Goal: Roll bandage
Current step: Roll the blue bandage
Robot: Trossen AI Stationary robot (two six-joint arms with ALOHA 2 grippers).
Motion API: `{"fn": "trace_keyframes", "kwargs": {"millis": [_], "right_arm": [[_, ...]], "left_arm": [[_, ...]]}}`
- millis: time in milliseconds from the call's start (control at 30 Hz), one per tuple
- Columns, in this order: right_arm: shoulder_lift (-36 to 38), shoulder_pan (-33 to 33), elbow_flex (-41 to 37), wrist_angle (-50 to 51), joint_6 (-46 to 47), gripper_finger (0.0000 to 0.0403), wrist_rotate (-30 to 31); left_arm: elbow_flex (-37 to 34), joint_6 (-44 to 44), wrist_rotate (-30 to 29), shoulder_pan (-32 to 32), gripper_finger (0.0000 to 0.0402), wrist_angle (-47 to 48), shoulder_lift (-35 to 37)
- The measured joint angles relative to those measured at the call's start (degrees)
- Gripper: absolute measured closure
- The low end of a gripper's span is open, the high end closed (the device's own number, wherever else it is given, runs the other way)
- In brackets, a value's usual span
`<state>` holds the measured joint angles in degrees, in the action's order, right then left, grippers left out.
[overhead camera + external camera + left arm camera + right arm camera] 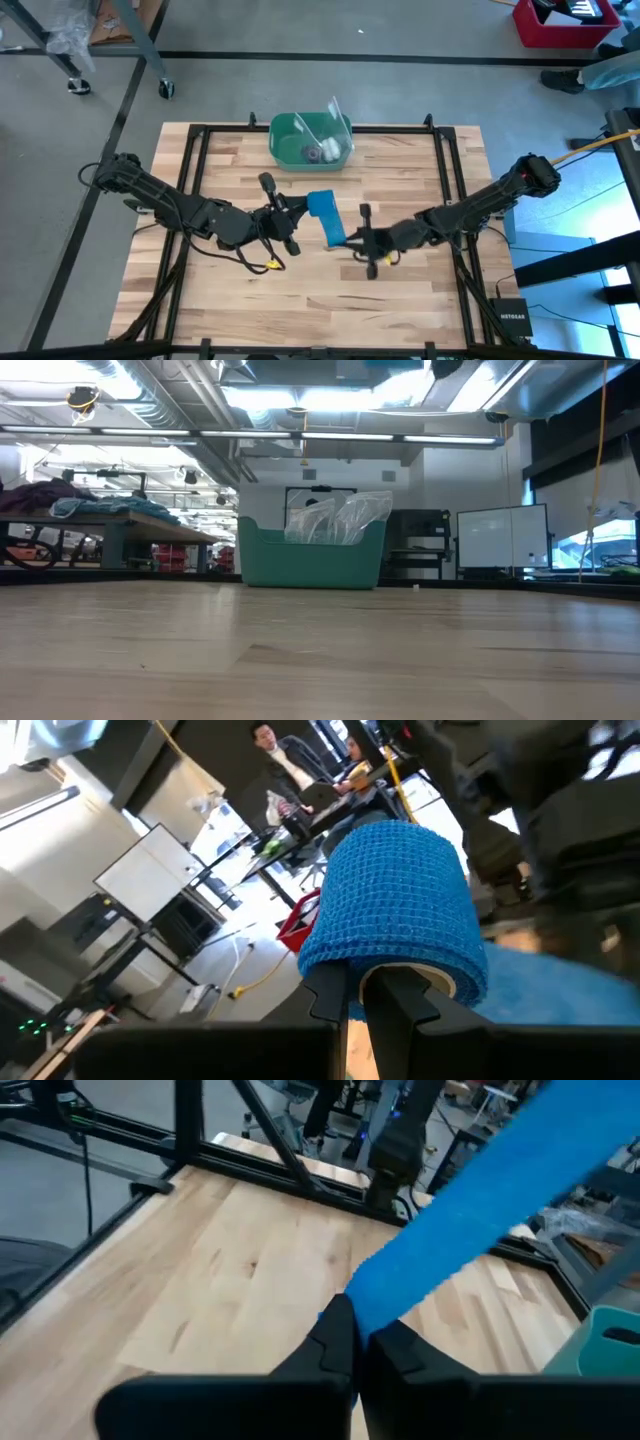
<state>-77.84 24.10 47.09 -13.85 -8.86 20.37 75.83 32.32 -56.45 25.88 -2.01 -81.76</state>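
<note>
The bright blue bandage is partly wound: a roll (321, 204) with a strip (335, 232) running from it toward the table's near right. My left gripper (300, 214) is at the table's middle, shut on the roll (390, 905). My right gripper (352, 240) is just to its right, shut on the strip's free end (480, 1190). Both are above the table; only a bit of the bandage and of my right gripper show at the top edge of the low view. My left gripper holds the roll by its open end (352, 970). One finger (400, 1005) seems to sit inside the tan core and the other (326, 990) outside the blue winding. It comes level from the table's left. The roll is lifted clear. My right gripper pinches the strip's free end (362, 1302) between its two shut fingers, coming level from the table's right. The strip runs straight and taut from the fingers up to the roll, clear of the table.
A green bin (310, 140) holding a clear plastic bag and small items stands at the far middle of the table; it also shows in the low view (310, 555). Black frame rails (195, 180) border the wooden top. People sit in the room beyond (290, 765).
</note>
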Motion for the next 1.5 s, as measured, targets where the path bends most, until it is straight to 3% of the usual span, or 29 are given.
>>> {"fn": "trace_keyframes", "kwargs": {"millis": [433, 867, 1200, 1367, 1500], "right_arm": [[-0.45, 8.14, 9.1, 3.57, -1.92, 0.04, 2.07], [-1.57, 8.34, 27.58, 18.27, -5.54, 0.0399, 4.03], [-1.6, 2.45, 39.51, 29.09, -7.54, 0.0397, 4.56], [-1.53, -2.72, 40.15, 30.77, -7.44, 0.0397, 3.91], [-1.42, -6.88, 40.24, 32.35, -5.8, 0.0396, -0.19]], "left_arm": [[-0.44, 0.35, -0.28, -4.63, 0.0386, -0.69, -2.45], [-0.44, 12.01, -0.19, -4.87, 0.0386, -2.42, -7.59], [-0.37, 15.91, 1.6, -4.09, 0.0386, -2.55, -8.77], [-0.37, 18.88, 1.66, -2.69, 0.0386, -2.16, -8.72], [-0.37, 20.97, 2.52, -1.04, 0.0386, -2.31, -8.68]]}}
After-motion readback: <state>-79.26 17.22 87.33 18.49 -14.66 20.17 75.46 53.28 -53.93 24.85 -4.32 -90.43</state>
